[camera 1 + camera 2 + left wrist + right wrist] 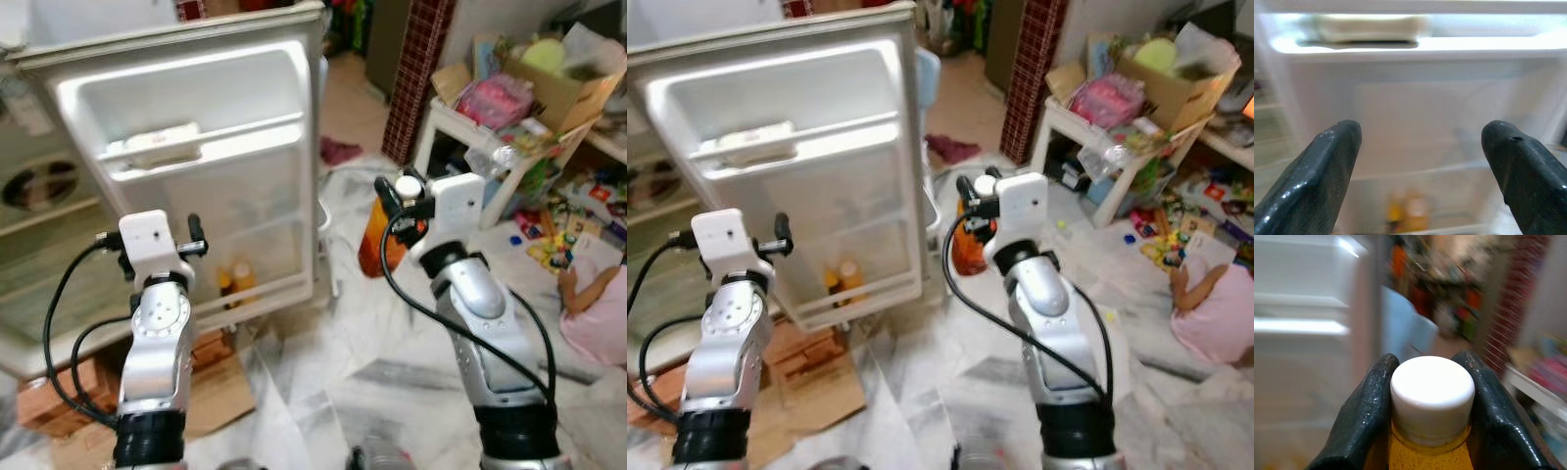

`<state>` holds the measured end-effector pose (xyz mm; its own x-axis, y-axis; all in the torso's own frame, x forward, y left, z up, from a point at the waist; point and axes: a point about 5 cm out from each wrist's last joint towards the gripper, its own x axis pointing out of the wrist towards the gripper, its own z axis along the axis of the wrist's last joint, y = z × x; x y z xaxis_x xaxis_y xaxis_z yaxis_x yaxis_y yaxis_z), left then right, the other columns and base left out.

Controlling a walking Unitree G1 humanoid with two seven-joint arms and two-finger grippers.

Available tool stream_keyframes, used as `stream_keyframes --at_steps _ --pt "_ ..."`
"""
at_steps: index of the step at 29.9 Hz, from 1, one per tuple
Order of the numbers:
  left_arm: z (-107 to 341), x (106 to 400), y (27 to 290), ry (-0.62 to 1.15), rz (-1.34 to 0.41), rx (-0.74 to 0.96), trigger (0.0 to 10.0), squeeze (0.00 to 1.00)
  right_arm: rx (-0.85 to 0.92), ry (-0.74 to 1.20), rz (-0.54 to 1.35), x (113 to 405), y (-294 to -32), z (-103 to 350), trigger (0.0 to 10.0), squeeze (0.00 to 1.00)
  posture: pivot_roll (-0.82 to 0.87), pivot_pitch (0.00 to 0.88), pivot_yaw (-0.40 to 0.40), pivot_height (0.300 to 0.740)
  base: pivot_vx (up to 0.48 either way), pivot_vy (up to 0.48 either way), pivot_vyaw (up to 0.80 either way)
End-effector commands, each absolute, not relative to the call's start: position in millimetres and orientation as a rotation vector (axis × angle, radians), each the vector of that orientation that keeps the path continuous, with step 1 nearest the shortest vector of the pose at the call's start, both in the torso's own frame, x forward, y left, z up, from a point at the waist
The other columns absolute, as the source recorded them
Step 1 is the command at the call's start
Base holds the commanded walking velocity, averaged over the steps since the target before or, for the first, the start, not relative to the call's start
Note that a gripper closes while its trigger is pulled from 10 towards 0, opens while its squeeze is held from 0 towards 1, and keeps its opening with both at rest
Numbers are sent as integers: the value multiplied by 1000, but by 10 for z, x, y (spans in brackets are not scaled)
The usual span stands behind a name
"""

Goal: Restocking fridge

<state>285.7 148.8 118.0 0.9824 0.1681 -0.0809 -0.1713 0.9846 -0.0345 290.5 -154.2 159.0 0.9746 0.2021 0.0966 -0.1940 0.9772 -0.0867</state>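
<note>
Right wrist view has the right gripper [1431, 396] closed on an orange bottle [1430, 450], its black fingers [1369, 411] pinching the neck just under the white cap [1432, 394]. The bottle hangs below the jaws, out beside the free edge of the open fridge door [196, 176]. The left gripper [1420, 161] is spread wide, empty, facing the door's lower shelf [265, 284], where two small yellow bottles [235, 282] already stand beneath and beyond it. A good placement likely means carrying the bottle upright, clearing the shelf rail, then lowering it beside those two before letting go.
</note>
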Motion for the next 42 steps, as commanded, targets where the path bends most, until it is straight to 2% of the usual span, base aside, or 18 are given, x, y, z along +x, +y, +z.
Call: stream_keyframes --at_steps 1,8,12,23,42 --pt "1217 2774 1573 63 148 -25 10000 0 -84 -131 231 2924 -1476 1641 10000 0 34 0 -47 740 0 0 0" --pt "1257 2655 1637 53 127 40 10000 0 -61 -95 197 3050 -1528 1555 10000 0 115 0 -116 740 0 0 0" --pt "1275 2595 1697 48 129 75 10000 0 -54 -84 196 3101 -1506 1533 10000 0 133 0 -127 740 0 0 0" --pt "1347 2589 1760 39 97 95 10000 0 -21 -67 111 3042 -1640 1495 10000 0 78 0 -43 740 0 0 0" --pt "1347 2589 1760 39 97 95 10000 0 -21 -67 111 3042 -1640 1495 10000 0 78 0 -43 740 0 0 0"
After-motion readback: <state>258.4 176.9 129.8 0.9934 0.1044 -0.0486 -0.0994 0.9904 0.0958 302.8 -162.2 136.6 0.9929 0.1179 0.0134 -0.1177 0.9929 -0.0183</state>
